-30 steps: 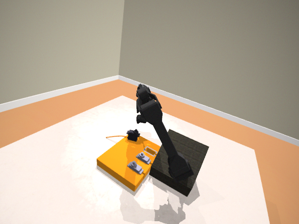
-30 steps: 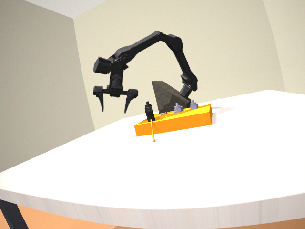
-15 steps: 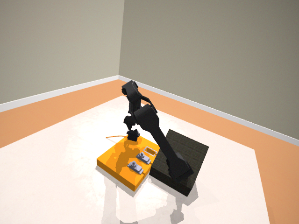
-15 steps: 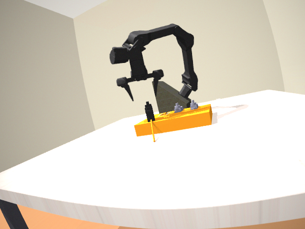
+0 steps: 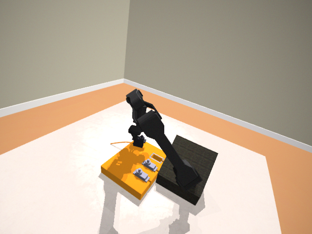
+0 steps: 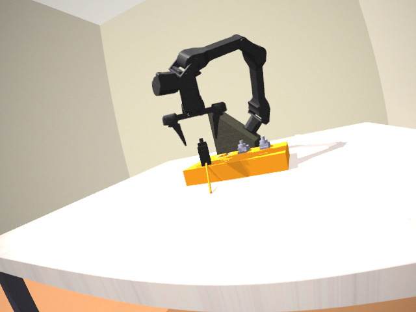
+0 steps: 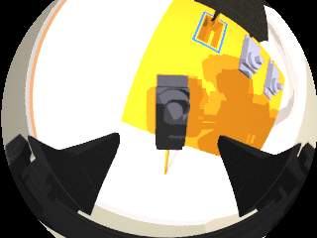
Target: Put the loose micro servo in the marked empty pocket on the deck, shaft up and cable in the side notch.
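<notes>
The loose black micro servo (image 5: 139, 142) (image 6: 203, 153) (image 7: 171, 119) stands upright on the orange deck (image 5: 113, 165) (image 6: 248, 168) (image 7: 149, 84), near one edge, with its output shaft up. Its orange cable (image 5: 121, 142) (image 6: 208, 179) (image 7: 166, 162) hangs out past that edge. The marked pocket (image 5: 157, 157) (image 7: 211, 32) is empty, with a light blue outline and a side notch. My gripper (image 6: 201, 142) (image 7: 169, 140) is open and empty, fingers pointing down, above the servo. In the exterior view the fingertips stand on either side above it. In the top view the fingers are largely hidden.
Two grey servos (image 5: 149, 165) (image 5: 141, 174) (image 6: 242, 147) (image 6: 264, 143) (image 7: 251, 57) (image 7: 272, 80) sit in the deck beside the marked pocket. A dark block (image 5: 206, 161) (image 6: 231, 137) (image 7: 248, 15) stands against the deck's pocket side, under the arm's base.
</notes>
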Available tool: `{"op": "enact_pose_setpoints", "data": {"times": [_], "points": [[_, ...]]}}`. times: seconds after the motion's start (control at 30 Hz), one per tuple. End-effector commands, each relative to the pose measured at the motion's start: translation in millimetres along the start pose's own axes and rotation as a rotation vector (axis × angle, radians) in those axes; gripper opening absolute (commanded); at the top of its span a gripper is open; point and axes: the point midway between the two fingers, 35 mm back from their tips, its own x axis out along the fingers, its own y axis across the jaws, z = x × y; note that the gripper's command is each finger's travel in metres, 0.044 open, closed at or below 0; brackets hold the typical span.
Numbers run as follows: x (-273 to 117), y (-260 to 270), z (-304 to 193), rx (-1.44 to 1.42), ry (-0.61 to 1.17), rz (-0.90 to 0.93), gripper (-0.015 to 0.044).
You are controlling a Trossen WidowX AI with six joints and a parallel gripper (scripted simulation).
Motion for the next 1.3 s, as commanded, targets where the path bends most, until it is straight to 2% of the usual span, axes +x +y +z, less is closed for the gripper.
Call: {"op": "enact_pose_setpoints", "data": {"times": [0.0, 0.47, 0.87, 1.07, 1.17, 1.27], "points": [[4.4, -0.7, -0.5, 0.004, 0.002, -0.002, 0.0440], [22.9, -0.9, -0.6, 0.004, 0.002, -0.002, 0.0440], [22.9, -0.9, -0.6, 0.004, 0.002, -0.002, 0.0125], [22.9, -0.9, -0.6, 0.004, 0.002, -0.002, 0.0085], [18.3, -0.6, -0.7, 0.004, 0.002, -0.002, 0.0006], [7.4, -0.5, -0.6, 0.004, 0.002, -0.002, 0.0000]]}}
